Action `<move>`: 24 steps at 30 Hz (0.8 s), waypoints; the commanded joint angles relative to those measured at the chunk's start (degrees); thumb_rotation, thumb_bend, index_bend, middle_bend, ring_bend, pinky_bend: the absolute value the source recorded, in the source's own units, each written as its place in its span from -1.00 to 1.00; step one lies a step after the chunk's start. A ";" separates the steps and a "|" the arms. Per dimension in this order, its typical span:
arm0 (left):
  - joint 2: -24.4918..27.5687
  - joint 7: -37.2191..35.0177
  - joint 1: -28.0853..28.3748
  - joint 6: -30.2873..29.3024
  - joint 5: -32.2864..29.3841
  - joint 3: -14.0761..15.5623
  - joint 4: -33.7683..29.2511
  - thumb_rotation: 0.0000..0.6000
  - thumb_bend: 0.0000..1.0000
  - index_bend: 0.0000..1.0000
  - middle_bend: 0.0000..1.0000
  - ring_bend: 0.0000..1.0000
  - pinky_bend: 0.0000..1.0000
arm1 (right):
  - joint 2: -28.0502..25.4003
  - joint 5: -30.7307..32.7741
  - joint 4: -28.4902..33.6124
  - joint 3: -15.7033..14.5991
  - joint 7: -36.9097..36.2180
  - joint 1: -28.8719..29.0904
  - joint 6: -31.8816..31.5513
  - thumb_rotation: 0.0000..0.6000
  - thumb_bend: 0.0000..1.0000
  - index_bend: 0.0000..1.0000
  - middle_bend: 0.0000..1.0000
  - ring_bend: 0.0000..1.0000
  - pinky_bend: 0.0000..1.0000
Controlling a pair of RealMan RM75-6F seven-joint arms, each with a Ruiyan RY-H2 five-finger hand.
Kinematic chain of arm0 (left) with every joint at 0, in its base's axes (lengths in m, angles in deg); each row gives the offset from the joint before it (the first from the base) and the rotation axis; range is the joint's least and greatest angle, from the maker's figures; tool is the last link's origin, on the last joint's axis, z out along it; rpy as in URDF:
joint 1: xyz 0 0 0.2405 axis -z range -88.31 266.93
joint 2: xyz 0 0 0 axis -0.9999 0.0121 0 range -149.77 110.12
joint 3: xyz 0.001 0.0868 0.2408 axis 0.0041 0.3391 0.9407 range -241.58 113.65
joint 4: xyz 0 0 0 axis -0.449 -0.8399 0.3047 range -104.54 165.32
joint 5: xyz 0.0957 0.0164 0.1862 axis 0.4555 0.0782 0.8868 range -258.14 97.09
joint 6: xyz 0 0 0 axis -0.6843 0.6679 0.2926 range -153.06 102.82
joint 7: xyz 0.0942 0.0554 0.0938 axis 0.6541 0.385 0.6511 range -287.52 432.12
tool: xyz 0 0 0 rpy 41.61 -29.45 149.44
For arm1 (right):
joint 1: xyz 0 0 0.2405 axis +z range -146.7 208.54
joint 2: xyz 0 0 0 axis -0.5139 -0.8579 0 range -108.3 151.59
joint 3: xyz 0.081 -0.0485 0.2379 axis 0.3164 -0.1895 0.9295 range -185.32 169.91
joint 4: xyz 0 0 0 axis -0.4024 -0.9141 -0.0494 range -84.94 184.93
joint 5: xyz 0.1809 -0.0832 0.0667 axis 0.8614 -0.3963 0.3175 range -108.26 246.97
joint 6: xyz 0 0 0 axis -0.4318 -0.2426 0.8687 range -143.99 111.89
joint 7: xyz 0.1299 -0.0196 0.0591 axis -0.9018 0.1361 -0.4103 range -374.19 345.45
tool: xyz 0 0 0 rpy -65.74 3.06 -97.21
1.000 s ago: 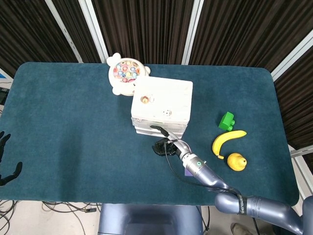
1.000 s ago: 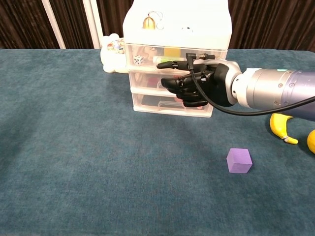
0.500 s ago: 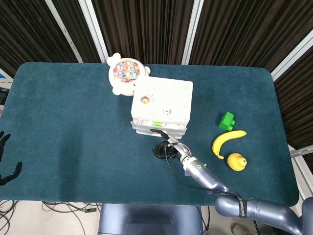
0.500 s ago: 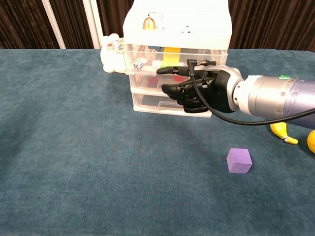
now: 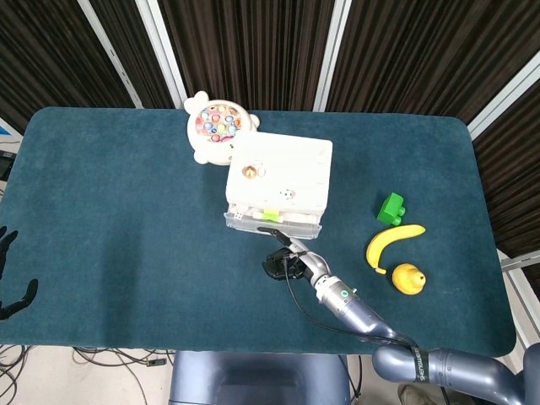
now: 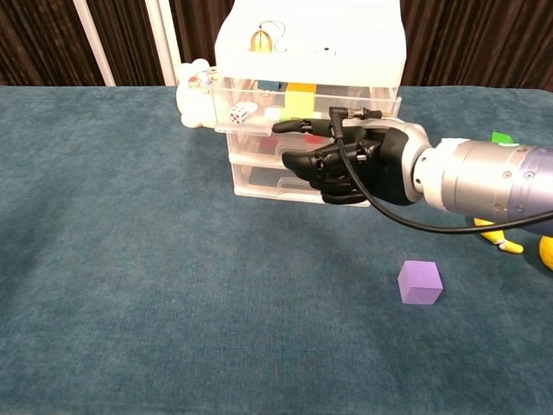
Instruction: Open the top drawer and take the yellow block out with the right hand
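Sliding further out toward the bench's near edge over the last second: top drawer [image 6: 302, 108], now partly open, yellow block [image 6: 300, 99] showing inside near its middle. Hooking the drawer front with one extended finger, right robot hand [image 6: 350, 160], remaining fingers curled, clasping nothing else. Hanging idle off the bench's left edge, left robot hand [image 5: 10, 283], fingers apart. Risking a slipped finger hold, or dragging the whole cabinet [image 5: 278, 181] forward instead of the drawer.
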 commanded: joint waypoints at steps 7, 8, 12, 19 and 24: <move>-0.01 0.01 0.00 0.05 -0.09 -0.03 0.07 1.00 -0.27 -0.91 -1.00 -1.00 -1.00 | -0.01 -1.24 0.79 -0.90 -0.55 -0.63 -0.91 1.00 0.03 -0.63 0.63 0.83 0.98; -0.02 0.07 0.01 0.06 -0.05 -0.02 0.06 1.00 -0.27 -0.91 -1.00 -1.00 -1.00 | -0.04 -1.39 0.87 -1.00 -0.59 -0.71 -1.03 1.00 0.03 -0.63 0.63 0.83 0.98; -0.06 0.11 0.00 0.02 -0.05 -0.03 0.09 1.00 -0.27 -0.91 -1.00 -1.00 -1.00 | -0.23 -2.02 1.31 -1.45 -0.76 -1.00 -1.43 1.00 0.03 -0.63 0.63 0.83 0.98; -0.09 0.29 -0.02 0.00 -0.16 -0.08 0.02 1.00 -0.27 -0.91 -1.00 -1.00 -1.00 | -0.52 -2.93 1.89 -2.16 -1.30 -1.43 -1.92 1.00 0.03 -0.63 0.63 0.83 0.98; -0.09 0.31 -0.02 0.01 -0.22 -0.10 0.04 1.00 -0.27 -0.91 -1.00 -1.00 -1.00 | -0.61 -3.78 2.51 -2.92 -1.59 -1.81 -2.42 1.00 0.03 -0.63 0.63 0.83 0.98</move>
